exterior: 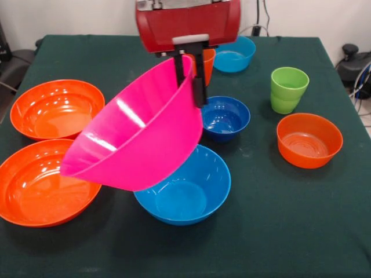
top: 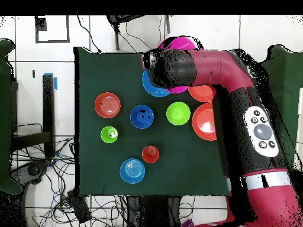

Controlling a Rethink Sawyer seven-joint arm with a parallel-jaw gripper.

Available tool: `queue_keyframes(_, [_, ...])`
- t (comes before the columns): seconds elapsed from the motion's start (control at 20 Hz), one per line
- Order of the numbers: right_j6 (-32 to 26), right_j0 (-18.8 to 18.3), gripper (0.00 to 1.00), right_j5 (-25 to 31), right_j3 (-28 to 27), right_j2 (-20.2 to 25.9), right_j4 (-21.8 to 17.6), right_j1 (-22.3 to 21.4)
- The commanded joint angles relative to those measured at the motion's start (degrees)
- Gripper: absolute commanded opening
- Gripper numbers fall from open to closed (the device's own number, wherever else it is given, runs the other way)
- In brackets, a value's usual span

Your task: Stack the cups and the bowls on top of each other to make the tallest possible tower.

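Aloft and steeply tilted, the large pink bowl [exterior: 139, 142] hangs over the large blue bowl [exterior: 185, 191] on the counter [exterior: 278, 231], where we judge the risk plain: pinched only at its rim, it could swing or slip, land crooked and skid off the blue one. We see the gripper [exterior: 190, 78] clamped on that rim, one finger inside, one outside

Front view is taken close, across the table [exterior: 324, 231], facing the robot at 12 o'clock; overhead is taken high, straight down, robot arm coming in at 4 o'clock; the table [top: 89, 171] is shared.
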Motion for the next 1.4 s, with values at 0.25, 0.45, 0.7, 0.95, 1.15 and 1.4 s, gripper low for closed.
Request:
queue_keyframes(0.25, [-18.7,0.6,0.00,5.2,3.1,2.9,-5.0,0.4])
queue_keyframes(0.45, [-16.5,0.5,0.00,4.6,3.8,2.9,-4.2,0.4])
queue_keyframes(0.7, [-7.4,2.0,0.00,2.0,6.0,2.1,-1.7,0.4])
queue_keyframes(0.95, [-6.5,3.1,0.00,1.9,5.7,1.3,-2.1,0.2])
queue_keyframes(1.15, [-6.7,3.6,0.00,2.1,5.7,0.9,-2.4,0.1])
queue_keyframes(1.4, [-6.2,4.2,0.00,2.4,5.6,0.4,-2.2,-0.1])
